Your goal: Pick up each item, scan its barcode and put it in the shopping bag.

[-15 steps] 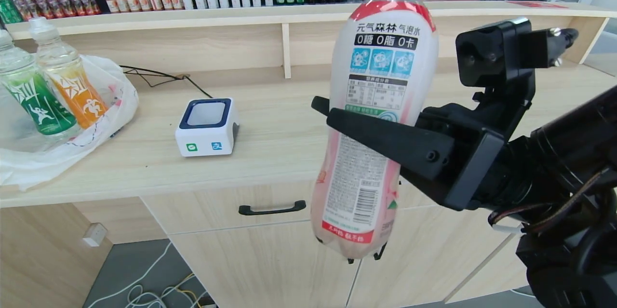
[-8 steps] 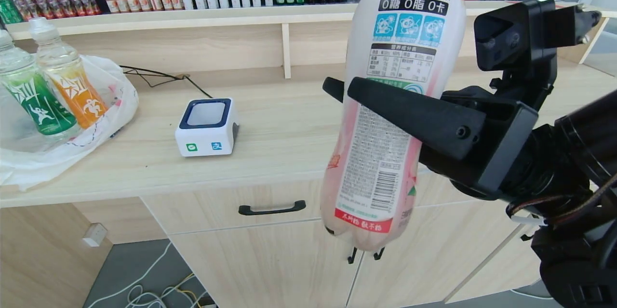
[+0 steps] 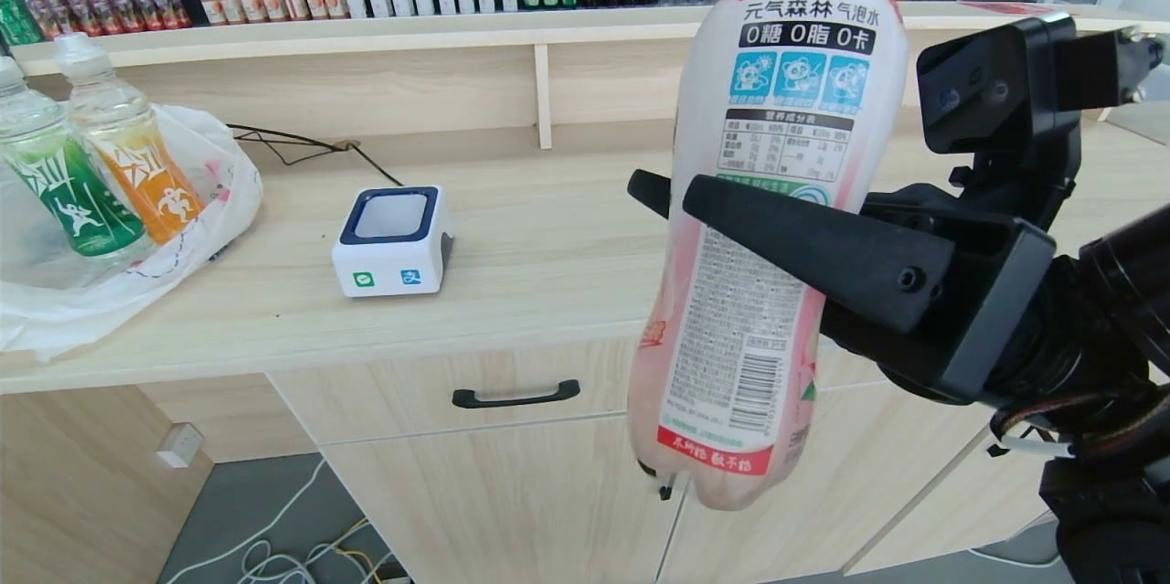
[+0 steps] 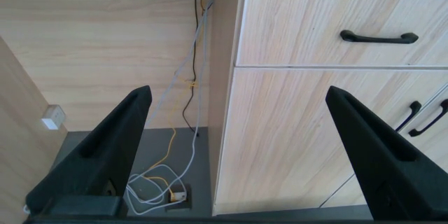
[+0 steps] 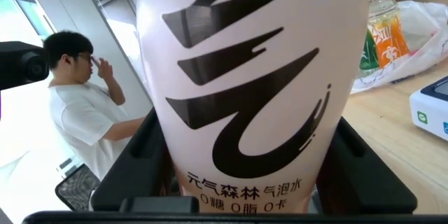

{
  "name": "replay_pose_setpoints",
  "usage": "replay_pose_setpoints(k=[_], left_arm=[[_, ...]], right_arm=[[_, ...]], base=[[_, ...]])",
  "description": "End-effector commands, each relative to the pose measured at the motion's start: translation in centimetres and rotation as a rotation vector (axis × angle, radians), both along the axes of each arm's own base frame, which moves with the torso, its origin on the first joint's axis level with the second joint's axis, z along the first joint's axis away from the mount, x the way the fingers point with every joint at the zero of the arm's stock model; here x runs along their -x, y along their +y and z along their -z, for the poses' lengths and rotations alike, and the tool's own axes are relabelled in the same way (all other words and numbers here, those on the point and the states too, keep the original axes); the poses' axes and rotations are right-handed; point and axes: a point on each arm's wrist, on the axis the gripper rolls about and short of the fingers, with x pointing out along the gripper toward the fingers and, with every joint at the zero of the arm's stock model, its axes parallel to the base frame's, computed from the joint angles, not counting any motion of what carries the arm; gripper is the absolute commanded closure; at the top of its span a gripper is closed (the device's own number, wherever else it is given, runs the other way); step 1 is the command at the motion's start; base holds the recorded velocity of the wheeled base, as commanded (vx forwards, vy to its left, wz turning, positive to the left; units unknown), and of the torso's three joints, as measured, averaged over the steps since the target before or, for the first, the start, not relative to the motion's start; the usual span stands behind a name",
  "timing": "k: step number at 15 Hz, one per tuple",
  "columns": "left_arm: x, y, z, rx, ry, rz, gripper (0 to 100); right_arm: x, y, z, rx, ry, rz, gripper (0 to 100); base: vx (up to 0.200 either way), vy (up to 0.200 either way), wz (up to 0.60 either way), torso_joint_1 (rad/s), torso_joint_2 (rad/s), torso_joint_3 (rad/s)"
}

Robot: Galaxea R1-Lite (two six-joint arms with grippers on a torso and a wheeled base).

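- Head view: one pink bottle (image 3: 777,228) is clamped upright in the right gripper (image 3: 665,191), out before the surface (image 3: 548,246). On it are seen one scanner (image 3: 393,239) and one shopping bag (image 3: 215,168) with one green bottle (image 3: 55,173) and one orange bottle (image 3: 137,154).
- Left wrist view: the left gripper (image 4: 238,94) is spread apart.
- Right wrist view: the pink bottle is pinched from both sides.

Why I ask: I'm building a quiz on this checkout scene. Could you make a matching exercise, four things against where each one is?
Things
1. pink bottle
2. scanner
3. green bottle
4. left hand

Places
A. open, facing the cabinet front
B. in the shopping bag
C. gripped in the right hand, off the counter
D. standing on the counter

Pairs: 1-C, 2-D, 3-B, 4-A
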Motion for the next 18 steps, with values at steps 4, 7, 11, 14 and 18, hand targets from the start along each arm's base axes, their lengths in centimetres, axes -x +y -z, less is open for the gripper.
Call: replay_pose_setpoints(k=[4, 7, 11, 14, 18], left_arm=[[0.0, 0.0, 0.0, -0.002, 0.0, -0.001, 0], [0.0, 0.0, 0.0, 0.0, 0.0, 0.0, 0], [0.0, 0.0, 0.0, 0.0, 0.0, 0.0, 0], [0.0, 0.0, 0.0, 0.0, 0.0, 0.0, 0], [0.0, 0.0, 0.0, 0.0, 0.0, 0.0, 0]], right_arm=[[0.3, -0.3, -0.3, -0.008, -0.013, 0.001, 100], [0.4, -0.5, -0.4, -0.012, -0.016, 0.009, 100], [0.4, -0.6, -0.3, -0.007, -0.029, 0.017, 100], [0.2, -0.4, 0.1, 0.003, -0.085, 0.049, 100], [-0.3, -0.2, 1.2, 0.01, -0.158, 0.195, 100]], base=[[0.0, 0.0, 0.0, 0.0, 0.0, 0.0], [0.0, 0.0, 0.0, 0.0, 0.0, 0.0], [0.0, 0.0, 0.0, 0.0, 0.0, 0.0], [0.0, 0.0, 0.0, 0.0, 0.0, 0.0], [0.0, 0.0, 0.0, 0.0, 0.0, 0.0]])
